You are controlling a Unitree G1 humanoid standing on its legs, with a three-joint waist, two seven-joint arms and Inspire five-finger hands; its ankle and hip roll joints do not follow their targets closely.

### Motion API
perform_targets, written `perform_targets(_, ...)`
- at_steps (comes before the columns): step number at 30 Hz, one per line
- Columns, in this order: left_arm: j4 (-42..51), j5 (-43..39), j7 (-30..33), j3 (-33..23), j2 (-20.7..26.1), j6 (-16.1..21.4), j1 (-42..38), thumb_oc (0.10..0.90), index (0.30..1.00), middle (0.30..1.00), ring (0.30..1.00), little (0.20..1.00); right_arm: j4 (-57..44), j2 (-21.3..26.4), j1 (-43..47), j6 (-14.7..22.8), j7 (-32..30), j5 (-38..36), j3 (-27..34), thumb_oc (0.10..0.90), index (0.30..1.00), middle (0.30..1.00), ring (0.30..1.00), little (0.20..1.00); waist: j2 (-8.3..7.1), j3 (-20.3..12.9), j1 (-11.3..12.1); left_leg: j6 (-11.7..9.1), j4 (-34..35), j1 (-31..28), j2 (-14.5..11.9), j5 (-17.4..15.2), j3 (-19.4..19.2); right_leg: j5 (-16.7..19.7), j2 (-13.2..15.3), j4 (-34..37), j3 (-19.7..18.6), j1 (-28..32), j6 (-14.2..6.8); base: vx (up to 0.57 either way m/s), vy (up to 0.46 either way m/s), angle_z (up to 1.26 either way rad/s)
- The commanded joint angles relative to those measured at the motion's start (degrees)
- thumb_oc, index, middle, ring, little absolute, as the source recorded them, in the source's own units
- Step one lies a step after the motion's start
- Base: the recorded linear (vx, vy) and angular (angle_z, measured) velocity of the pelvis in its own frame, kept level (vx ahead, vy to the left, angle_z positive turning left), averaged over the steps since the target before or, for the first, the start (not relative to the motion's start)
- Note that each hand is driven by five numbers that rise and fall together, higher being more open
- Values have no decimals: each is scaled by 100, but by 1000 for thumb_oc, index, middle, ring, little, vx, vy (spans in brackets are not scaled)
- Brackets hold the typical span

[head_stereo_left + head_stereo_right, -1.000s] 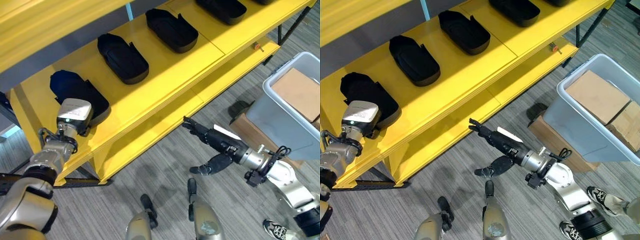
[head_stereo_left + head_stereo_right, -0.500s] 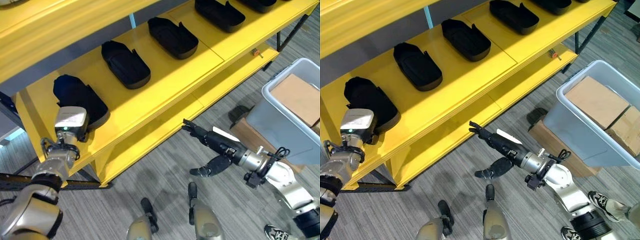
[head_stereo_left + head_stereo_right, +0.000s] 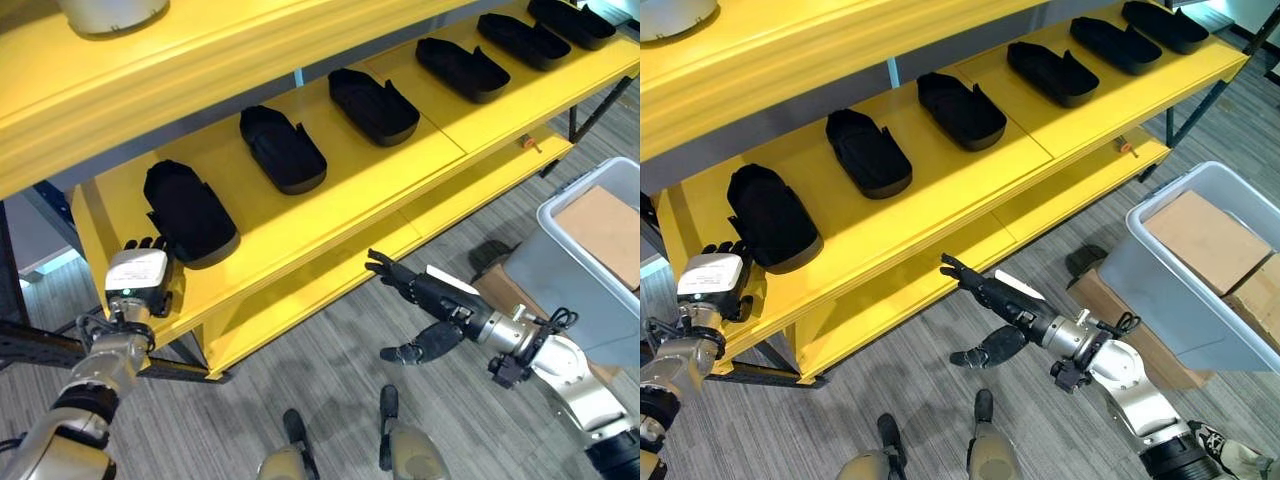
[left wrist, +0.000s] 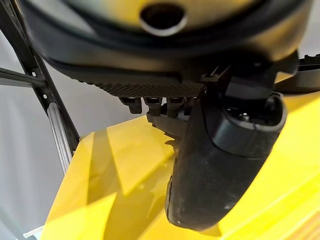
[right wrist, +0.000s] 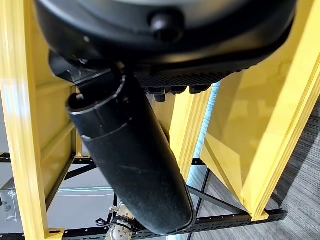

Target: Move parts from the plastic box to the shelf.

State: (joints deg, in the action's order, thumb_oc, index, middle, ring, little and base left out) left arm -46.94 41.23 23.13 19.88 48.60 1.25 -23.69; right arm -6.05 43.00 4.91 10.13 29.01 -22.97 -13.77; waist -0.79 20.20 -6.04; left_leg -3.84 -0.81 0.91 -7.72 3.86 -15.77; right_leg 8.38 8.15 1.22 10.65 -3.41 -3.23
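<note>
The left robot hand (image 3: 140, 283) sits at the front edge of the yellow shelf (image 3: 330, 170), fingers relaxed and holding nothing, just in front of the leftmost black part (image 3: 188, 210), which lies flat on the shelf board. The right robot hand (image 3: 425, 300) hangs over the grey floor (image 3: 300, 370) below the shelf, fingers spread straight, thumb dropped — also empty.

Five more black parts (image 3: 960, 108) lie in a row along the same board toward the right. The plastic box (image 3: 1200, 270) stands on a cardboard carton to the right, near the right robot hand but apart from it, with cardboard cartons (image 3: 1205, 238) visible inside.

The placement looks finished; the sensible move is to draw the left robot hand straight back without nudging the part, then turn toward the box — keeping the right arm clear of the lower shelf edge.
</note>
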Motion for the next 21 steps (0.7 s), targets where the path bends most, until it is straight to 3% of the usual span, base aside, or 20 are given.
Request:
perform_targets(1, 186, 200, 483, -445, 620, -428, -269, 900, 1000, 1000, 1000, 1000, -675, -148, 189, 458, -2, -326, 308, 900, 1000, 1000, 1000, 1000, -103, -442, 69, 134, -678, 121, -30, -623, 256, -838, 550, -697, -156, 63, -582, 5, -23, 4)
perform_targets(8, 518, 22, 882, -652, 826, -589, -170, 900, 1000, 1000, 1000, 1000, -696, -132, 132, 438, -75, -313, 288, 900, 1000, 1000, 1000, 1000, -89, -501, 118, 117, -616, 70, -26, -595, 296, -843, 544, -663, -121, 126, -578, 1, -4, 0)
perform_targets(14, 772, -323, 1171, -860, 980, -155, -177, 900, 1000, 1000, 1000, 1000, -737, -114, -30, 533, -18, -345, 344, 900, 1000, 1000, 1000, 1000, -75, -578, 128, 113, -545, 15, -11, -584, 319, -849, 541, -634, -91, 175, -582, 10, -29, 3)
perform_targets(18, 1531, -875, 1599, -1384, 745, 394, 514, 900, 1000, 1000, 1000, 1000, -844, -261, -318, 744, 115, -361, 492, 900, 1000, 1000, 1000, 1000, -107, -731, 237, 108, -424, -80, 0, -581, 389, -870, 516, -561, -8, 278, -582, 4, -114, 1)
perform_targets(21, 2091, -1092, 1451, -1729, 500, 822, 1019, 900, 1000, 1000, 1000, 1000, -911, -377, -434, 795, 168, -248, 540, 900, 1000, 1000, 1000, 1000, -123, -825, 348, 102, -332, -148, -3, -567, 456, -888, 496, -506, 70, 369, -570, 19, -123, 2)
